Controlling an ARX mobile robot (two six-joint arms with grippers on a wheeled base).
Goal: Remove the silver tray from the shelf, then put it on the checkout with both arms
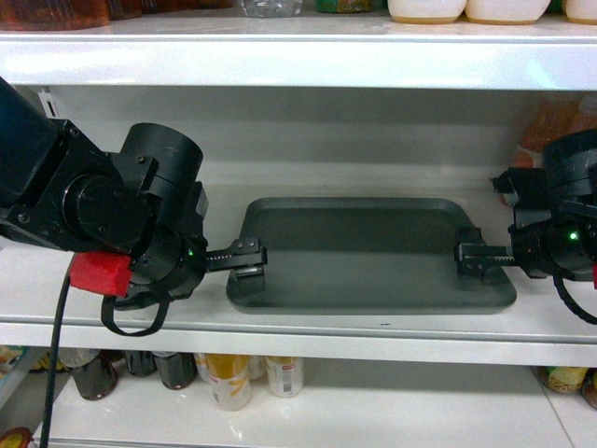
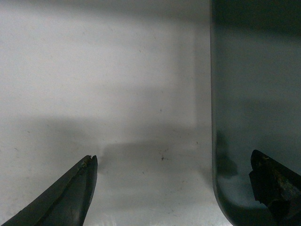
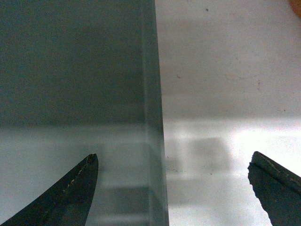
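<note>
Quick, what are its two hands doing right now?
Left hand: open, straddling the silver tray's left rim.
Right hand: open, straddling its right rim.

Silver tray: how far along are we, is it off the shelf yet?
Not yet. The silver tray lies flat on the shelf. Done: both arms are in position at its short ends. In hand: the left gripper and right gripper are open, each straddling a rim, neither closed. Left: grip, lift out, and place on the checkout, which isn't in view.

both grippers (image 1: 244,259) (image 1: 471,257) wide apart
</note>
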